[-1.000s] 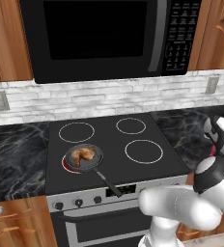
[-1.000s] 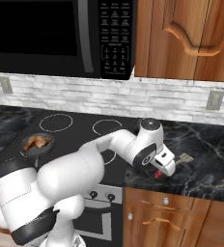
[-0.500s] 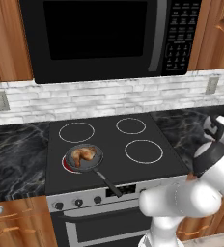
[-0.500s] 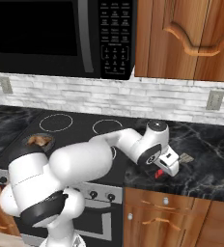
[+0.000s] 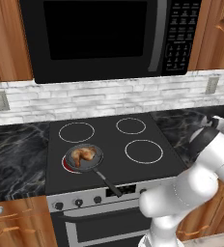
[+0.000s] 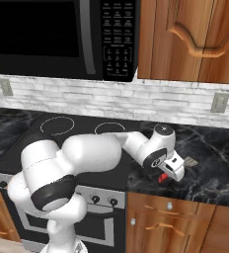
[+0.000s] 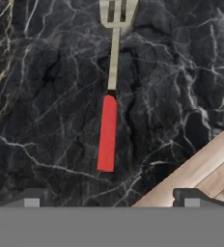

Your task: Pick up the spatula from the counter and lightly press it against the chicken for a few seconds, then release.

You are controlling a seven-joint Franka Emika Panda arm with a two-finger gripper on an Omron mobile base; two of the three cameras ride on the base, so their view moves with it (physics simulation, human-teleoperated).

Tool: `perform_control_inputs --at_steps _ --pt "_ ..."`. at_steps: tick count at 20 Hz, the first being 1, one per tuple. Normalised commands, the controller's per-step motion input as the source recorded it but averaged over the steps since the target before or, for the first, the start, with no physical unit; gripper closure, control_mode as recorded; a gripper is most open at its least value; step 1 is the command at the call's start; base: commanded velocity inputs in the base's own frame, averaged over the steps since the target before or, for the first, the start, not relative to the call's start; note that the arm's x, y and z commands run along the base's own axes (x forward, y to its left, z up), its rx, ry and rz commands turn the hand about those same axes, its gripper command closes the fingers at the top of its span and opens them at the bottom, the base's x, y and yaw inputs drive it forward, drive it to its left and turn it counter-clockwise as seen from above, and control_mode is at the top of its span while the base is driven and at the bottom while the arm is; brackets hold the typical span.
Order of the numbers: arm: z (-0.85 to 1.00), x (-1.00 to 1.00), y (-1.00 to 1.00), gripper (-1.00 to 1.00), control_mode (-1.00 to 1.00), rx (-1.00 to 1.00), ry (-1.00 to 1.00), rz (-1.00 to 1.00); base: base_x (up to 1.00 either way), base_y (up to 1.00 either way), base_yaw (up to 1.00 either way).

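The spatula [image 7: 107, 132] lies flat on the black marble counter, its red handle nearest me and its slotted metal blade [image 7: 116, 14] farther off. My gripper [image 7: 111, 200] hovers over the handle's end, open, with one fingertip on each side and nothing between them. From the right base view the spatula [image 6: 163, 177] shows just under my hand, right of the stove, its blade [image 6: 189, 161] pointing right. The chicken [image 5: 82, 154] sits in a dark frying pan [image 5: 95, 162] on the stove's front left burner, far left of the gripper.
The pan's long handle [image 5: 109, 182] sticks out toward the stove's front edge. The counter's wooden front edge [image 7: 196, 169] runs close beside the spatula handle. A microwave [image 5: 104, 36] hangs over the stove [image 5: 143, 152], and wooden cabinets [image 6: 190, 39] hang above the counter.
The hand has shifted slightly right and lower over the spatula's red handle, and the elbow has swung with it. The spatula and the pan have not moved.
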Motion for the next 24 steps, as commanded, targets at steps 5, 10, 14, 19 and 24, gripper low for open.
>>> perform_control_inputs --at_steps 5,10,14,19,24 --pt "-0.21 0.15 -0.10 -1.00 -1.00 0.02 0.03 0.00 0.00 0.00 0.00" --pt "-0.17 0.16 -0.08 -1.00 -1.00 0.02 0.03 0.00 0.00 0.00 0.00" --pt "-0.12 0.15 -0.11 -1.00 -1.00 0.02 0.02 0.00 0.00 0.00 0.00" --pt "-0.13 0.11 -0.10 -1.00 -1.00 0.02 0.01 0.00 0.00 0.00 0.00" --pt "-0.19 0.14 -0.07 -1.00 -1.00 0.02 0.02 0.00 0.00 0.00 0.00"
